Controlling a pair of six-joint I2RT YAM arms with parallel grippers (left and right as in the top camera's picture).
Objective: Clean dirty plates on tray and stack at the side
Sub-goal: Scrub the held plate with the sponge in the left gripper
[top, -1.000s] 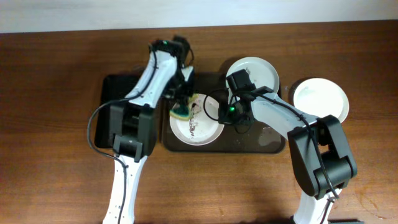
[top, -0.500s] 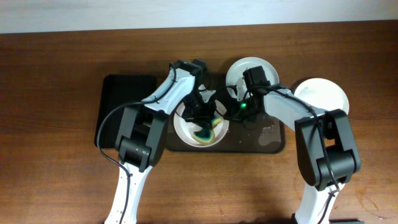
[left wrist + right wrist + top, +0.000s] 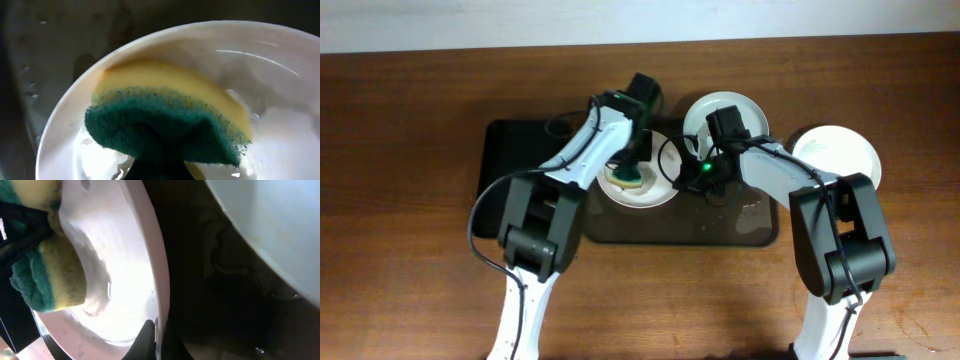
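A small black tray (image 3: 510, 155) lies on a brown wooden table (image 3: 410, 260) whose grain runs side to side. To the right of the black tray, near it but not touching, is a sponge (image 3: 628, 177) of yellow foam with a dark green scouring face. In the left wrist view the sponge (image 3: 165, 115) is bent, green face nearest and yellow behind. Beyond the black tray, past the table's far edge, is a pale wall (image 3: 420, 20).

Two plates (image 3: 660, 186) on brown tray (image 3: 720, 226); third plate (image 3: 835, 160) beside it.
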